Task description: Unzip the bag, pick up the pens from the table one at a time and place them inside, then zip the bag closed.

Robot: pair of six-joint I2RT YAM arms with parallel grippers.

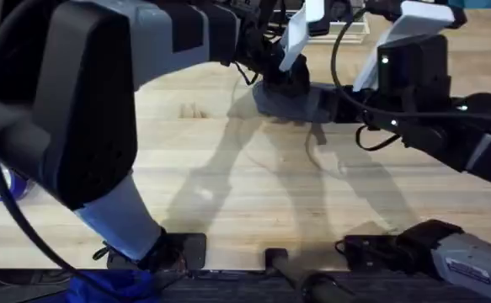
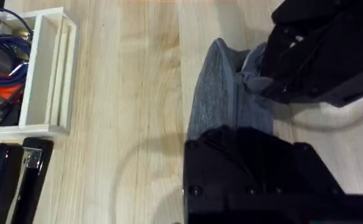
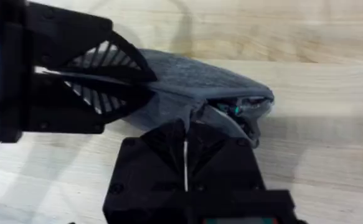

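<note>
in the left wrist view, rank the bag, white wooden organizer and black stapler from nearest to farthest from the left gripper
1. The bag: directly at the left gripper, touching it.
2. Black stapler: far across the table, lower corner.
3. White wooden organizer: similar range, upper corner; too close to call against the stapler.

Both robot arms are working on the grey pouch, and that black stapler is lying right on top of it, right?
Not quite. Both grippers are at the grey pouch, but the black stapler lies on the table well apart from it, beside a white tray, as the left wrist view shows.
</note>
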